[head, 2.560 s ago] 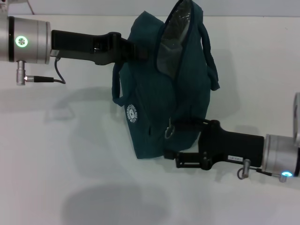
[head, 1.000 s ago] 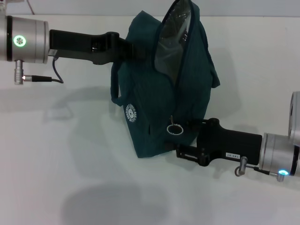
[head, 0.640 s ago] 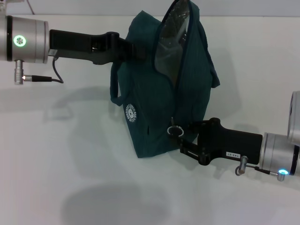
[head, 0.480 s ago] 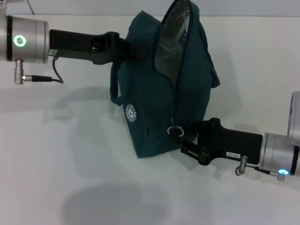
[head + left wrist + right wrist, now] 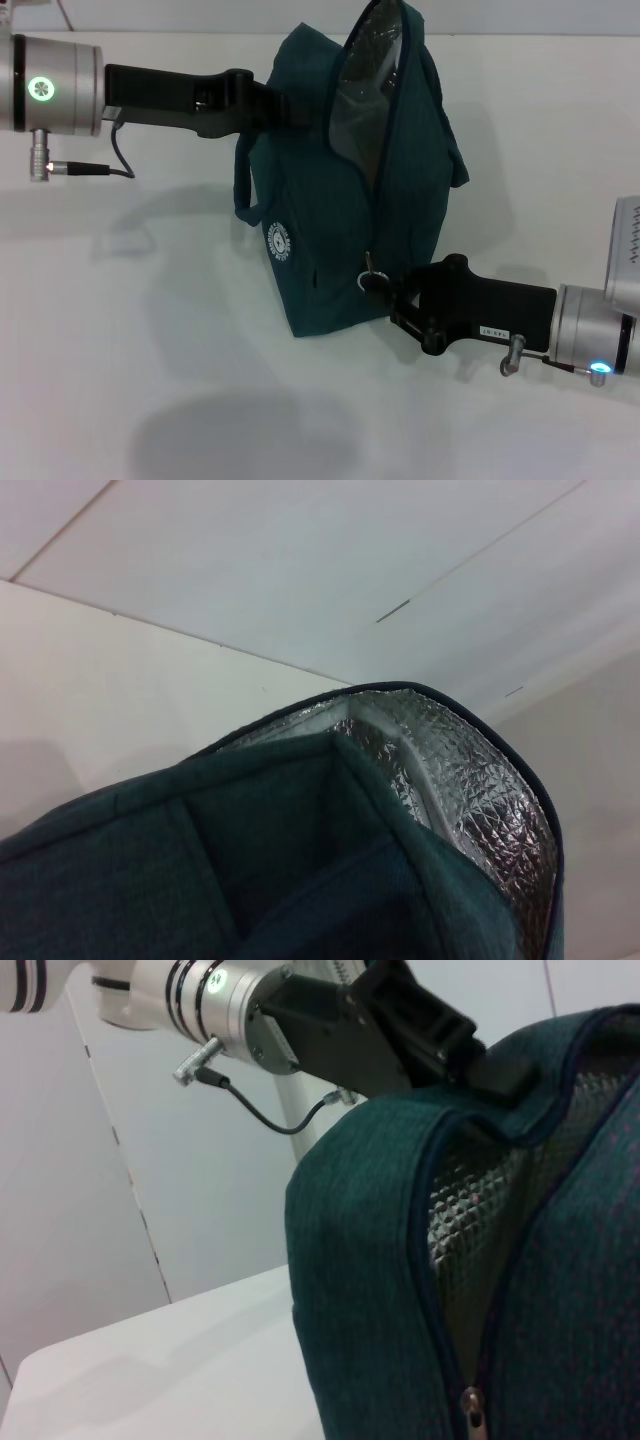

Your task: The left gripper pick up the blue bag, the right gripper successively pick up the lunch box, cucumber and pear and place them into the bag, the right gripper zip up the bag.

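Note:
The blue bag [image 5: 340,220] hangs upright over the table, its near end low. My left gripper [image 5: 283,106] is shut on the bag's upper left edge and holds it up. The zip is open along the top, showing silver lining [image 5: 365,70]. My right gripper [image 5: 388,297] sits at the bag's low near end, right beside the zip's ring pull [image 5: 368,279]. In the right wrist view the zip slider [image 5: 468,1401] shows at the foot of the open seam, with the left gripper [image 5: 470,1060] above on the bag [image 5: 370,1260]. Lunch box, cucumber and pear are out of view.
A white table [image 5: 150,350] lies under and around the bag. The left wrist view looks across the bag's top rim, past the silver lining [image 5: 450,780]. The left arm's cable [image 5: 110,165] hangs by its wrist.
The right gripper has sunk slightly and moved in toward the ring pull, its jaws standing closer together than before. The bag and left arm have barely moved.

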Controlling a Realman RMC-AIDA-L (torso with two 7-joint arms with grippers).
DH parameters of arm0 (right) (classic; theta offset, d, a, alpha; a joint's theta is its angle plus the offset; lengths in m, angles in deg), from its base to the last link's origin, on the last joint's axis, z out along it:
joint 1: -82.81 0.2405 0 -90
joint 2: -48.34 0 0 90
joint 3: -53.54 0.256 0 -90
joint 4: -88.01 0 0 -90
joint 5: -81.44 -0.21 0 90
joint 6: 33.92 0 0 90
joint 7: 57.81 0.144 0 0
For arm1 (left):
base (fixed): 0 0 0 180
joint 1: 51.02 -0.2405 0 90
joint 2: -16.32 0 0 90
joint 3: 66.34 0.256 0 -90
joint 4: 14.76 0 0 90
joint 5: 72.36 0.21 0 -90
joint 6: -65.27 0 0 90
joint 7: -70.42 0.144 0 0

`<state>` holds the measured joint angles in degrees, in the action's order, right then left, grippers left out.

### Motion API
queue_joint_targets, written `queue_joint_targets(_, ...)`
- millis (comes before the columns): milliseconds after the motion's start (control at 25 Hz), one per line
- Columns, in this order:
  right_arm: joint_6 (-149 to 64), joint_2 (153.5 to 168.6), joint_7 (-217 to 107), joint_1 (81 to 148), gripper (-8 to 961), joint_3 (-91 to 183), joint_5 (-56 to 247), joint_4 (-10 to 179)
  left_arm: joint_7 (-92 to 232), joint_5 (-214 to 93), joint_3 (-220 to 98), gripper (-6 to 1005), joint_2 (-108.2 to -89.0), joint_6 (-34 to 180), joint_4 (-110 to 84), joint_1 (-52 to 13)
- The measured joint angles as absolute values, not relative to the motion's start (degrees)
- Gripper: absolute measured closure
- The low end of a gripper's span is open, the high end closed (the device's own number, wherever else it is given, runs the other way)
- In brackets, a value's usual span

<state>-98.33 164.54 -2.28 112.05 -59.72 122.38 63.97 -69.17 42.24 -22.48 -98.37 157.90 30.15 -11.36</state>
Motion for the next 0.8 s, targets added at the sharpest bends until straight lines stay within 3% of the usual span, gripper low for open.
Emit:
queue_joint_targets(320,-98.3,164.44,-2.4,111.9,935,-59.5,122.2,64.0,-69.0,42.2,-22.5,958,-98.33,157.9,30.1,-11.4)
queue_joint_targets(800,-106.7,163.87,-4.2,107.8,936,-53.3,122.4,63.5,-66.7,42.1,-24.2,958,-98.5,157.7,30.1,-12.3)
